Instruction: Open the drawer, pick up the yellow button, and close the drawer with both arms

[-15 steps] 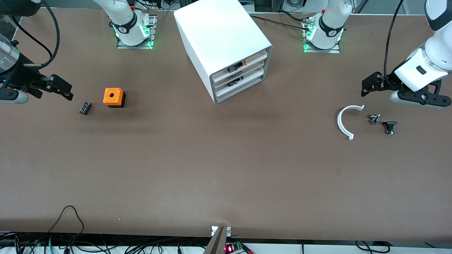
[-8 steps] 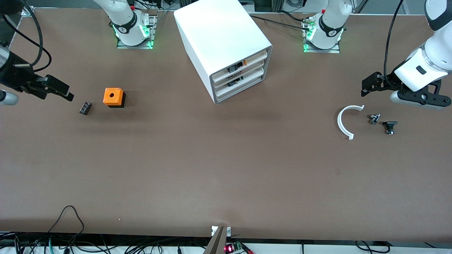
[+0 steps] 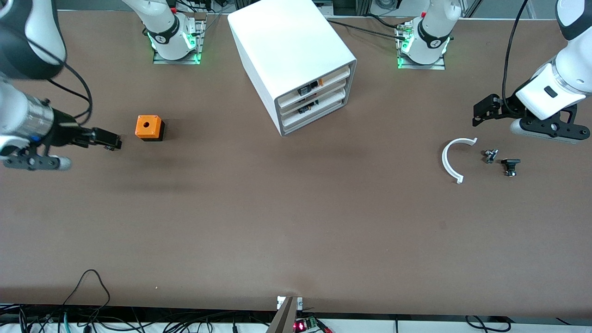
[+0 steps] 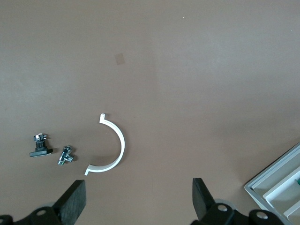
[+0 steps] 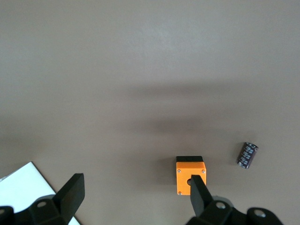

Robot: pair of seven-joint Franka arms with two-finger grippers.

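Note:
The white cabinet (image 3: 286,46) stands at the table's middle, near the bases. Its top drawer (image 3: 330,77) sits pushed in, flush with the two lower ones. A small orange and black part, the button (image 3: 320,82), shows at that drawer's front. My right gripper (image 3: 113,141) is open and empty, high over the table beside the orange cube (image 3: 149,127). In the right wrist view the cube (image 5: 190,176) shows by one finger. My left gripper (image 3: 478,113) is open and empty, and waits near the left arm's end of the table; the left wrist view shows a white half ring and two small hardware parts on the table.
A small black ribbed block (image 5: 247,155) lies beside the cube, under my right gripper in the front view. A white half ring (image 3: 451,159) and two small hardware parts (image 3: 490,155) (image 3: 510,165) lie below my left gripper. A cabinet corner (image 4: 281,187) shows in the left wrist view.
My right arm has swung down and in; its gripper moved toward the orange cube and now covers the black ribbed block. The left arm has not moved.

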